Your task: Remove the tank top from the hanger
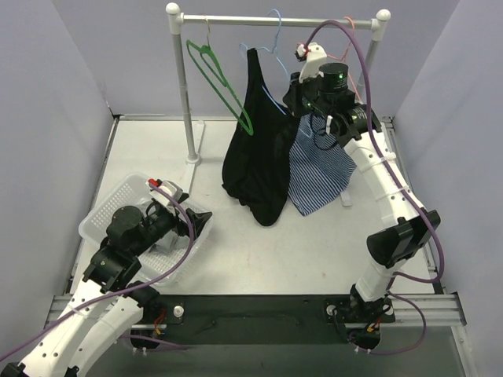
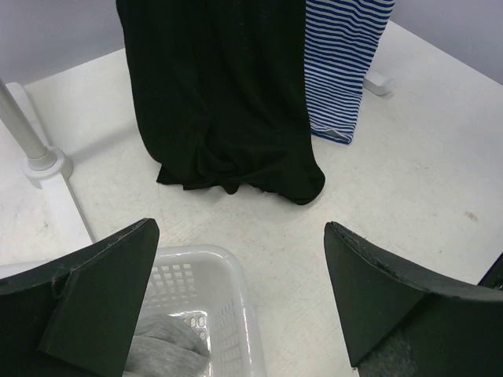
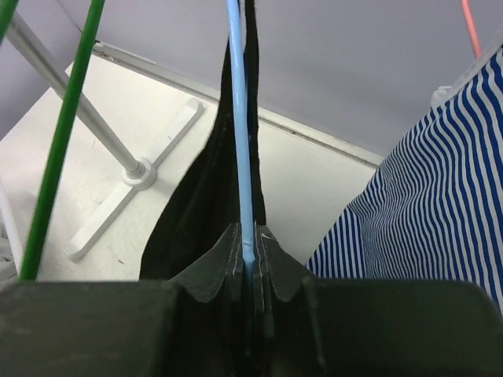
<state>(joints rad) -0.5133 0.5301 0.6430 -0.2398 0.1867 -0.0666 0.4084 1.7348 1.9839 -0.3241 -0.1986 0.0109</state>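
Note:
A black tank top (image 1: 255,153) hangs on a light blue hanger (image 1: 273,47) from the white rack rail (image 1: 275,20); its hem touches the table. It also shows in the left wrist view (image 2: 220,102) and the right wrist view (image 3: 200,204). My right gripper (image 3: 249,239) is shut on the blue hanger (image 3: 238,118) at the top's right shoulder, seen in the top view (image 1: 297,94). My left gripper (image 2: 240,267) is open and empty above the white basket (image 2: 212,267), well short of the tank top.
A blue-and-white striped top (image 1: 318,173) hangs right of the black one. An empty green hanger (image 1: 220,82) hangs at the rack's left. The white basket (image 1: 102,220) at the left holds grey cloth (image 2: 169,345). The rack's post (image 1: 185,94) and foot stand behind.

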